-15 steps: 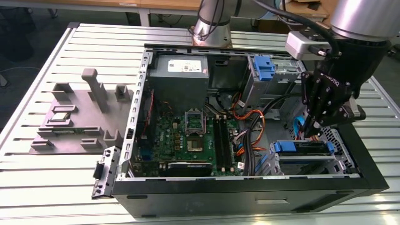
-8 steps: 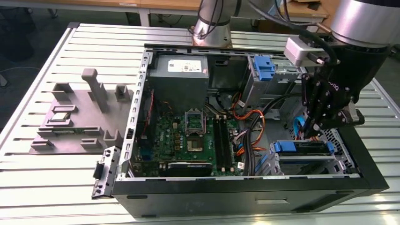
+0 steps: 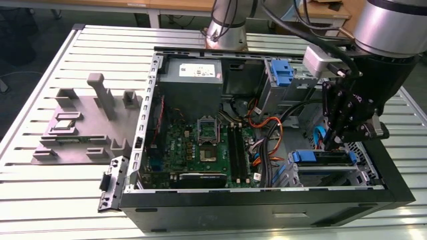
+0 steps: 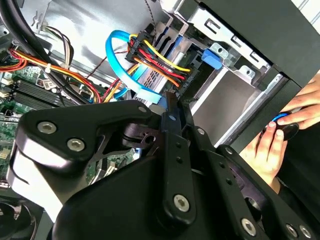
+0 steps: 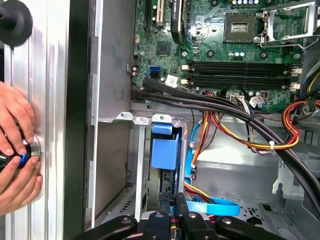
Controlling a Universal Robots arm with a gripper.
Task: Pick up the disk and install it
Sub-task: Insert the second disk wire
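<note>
The disk [image 3: 325, 158] lies flat in the drive cage at the front corner of the open computer case [image 3: 267, 200], on the exterior view's right. Its blue side rail [image 5: 164, 148] shows in the first wrist view, and its silver end [image 4: 153, 76] sits behind a bundle of coloured cables. My gripper [image 3: 336, 143] hangs just above the cage, fingers pointing down at the disk. In both wrist views the fingers [image 5: 165, 202] stand pressed close together with nothing between them; the gripper [image 4: 172, 106] is shut.
A person's hands [image 5: 15, 150] rest on a round knob on the table beside the case. A blue bracket [image 3: 283, 72] and grey power supply [image 3: 192, 72] sit at the case's far end. Cables [image 3: 267, 135] cross near the motherboard [image 3: 200, 145]. Grey fixtures [image 3: 87, 120] stand on the table.
</note>
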